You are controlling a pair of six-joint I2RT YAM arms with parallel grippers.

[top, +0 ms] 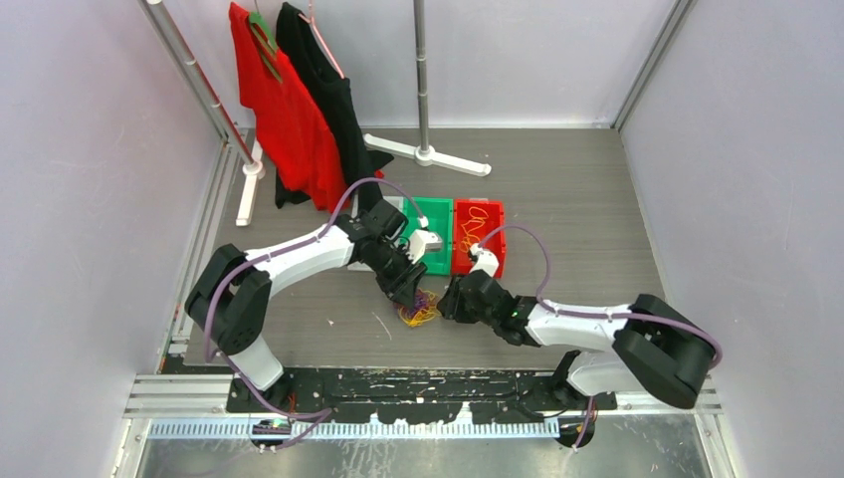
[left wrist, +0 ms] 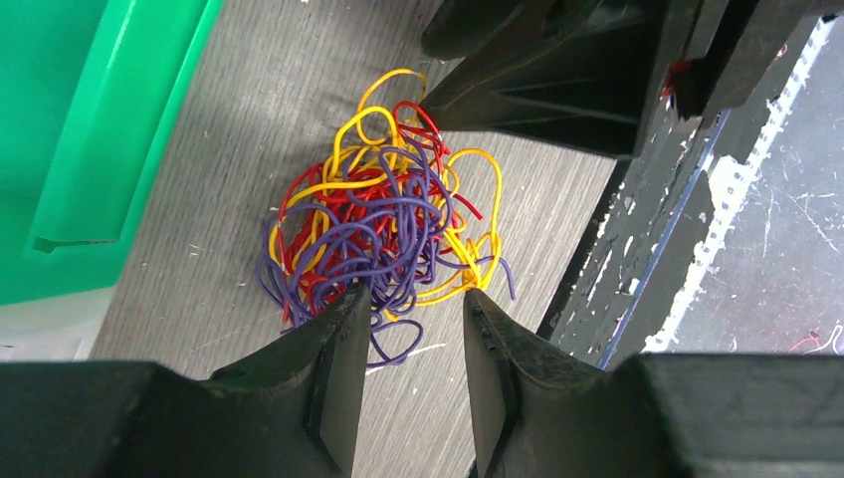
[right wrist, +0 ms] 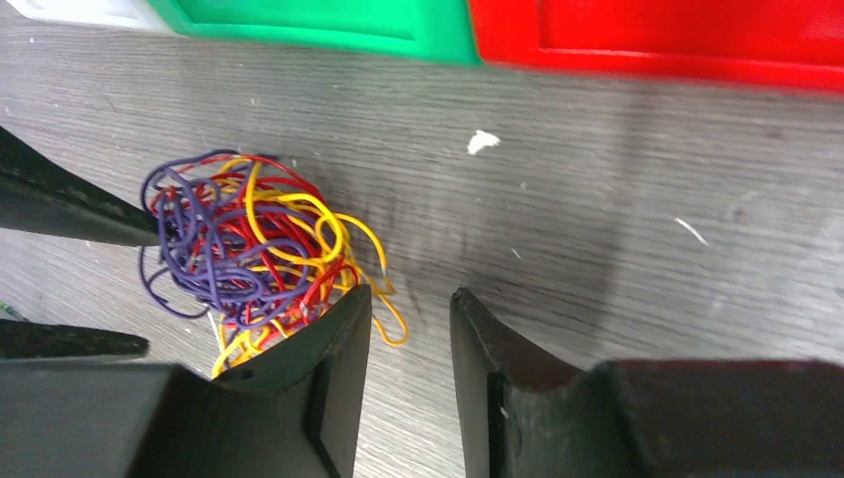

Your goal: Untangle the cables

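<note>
The cables [top: 419,308] lie as one tangled wad of yellow, red and purple wires on the grey table between my two grippers. They also show in the left wrist view [left wrist: 383,214] and in the right wrist view [right wrist: 249,249]. My left gripper [top: 410,295] is open and empty, its tips at the wad's edge [left wrist: 416,299]. My right gripper [top: 447,303] is open and empty just right of the wad [right wrist: 410,299]; its left finger [right wrist: 343,329] sits over a few yellow loops. A loose yellow wire [top: 476,223] lies in the red bin [top: 495,250].
A green bin [top: 441,261] and a white bin [top: 393,203] stand beside the red one just behind the wad. Red and black shirts [top: 299,110] hang on a rack at the back left. A white stand base [top: 428,154] is at the back.
</note>
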